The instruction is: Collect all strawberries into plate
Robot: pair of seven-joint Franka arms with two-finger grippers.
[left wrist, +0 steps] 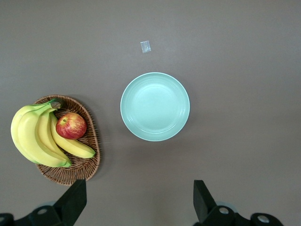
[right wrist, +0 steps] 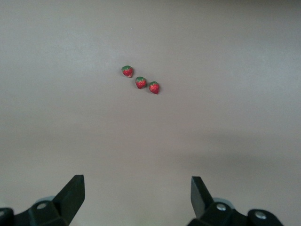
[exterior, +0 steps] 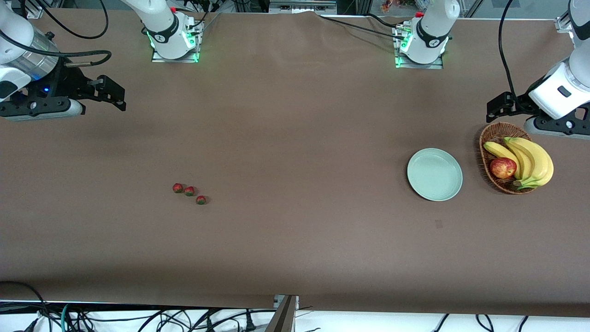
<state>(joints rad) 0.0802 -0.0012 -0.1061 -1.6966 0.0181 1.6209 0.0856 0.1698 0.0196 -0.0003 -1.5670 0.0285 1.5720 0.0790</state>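
While both grippers' jaws hang spread, 3 strawberries (right wrist: 140,81) lie well apart from right gripper (right wrist: 136,197).

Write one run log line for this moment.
strawberries: three on table, none collected | plate: empty | left end effector: open | right end effector: open

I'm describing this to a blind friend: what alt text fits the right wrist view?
Three strawberries lie in a short row on the bare brown table, none collected yet. The open right gripper hangs above the table with nothing between its two dark fingers.
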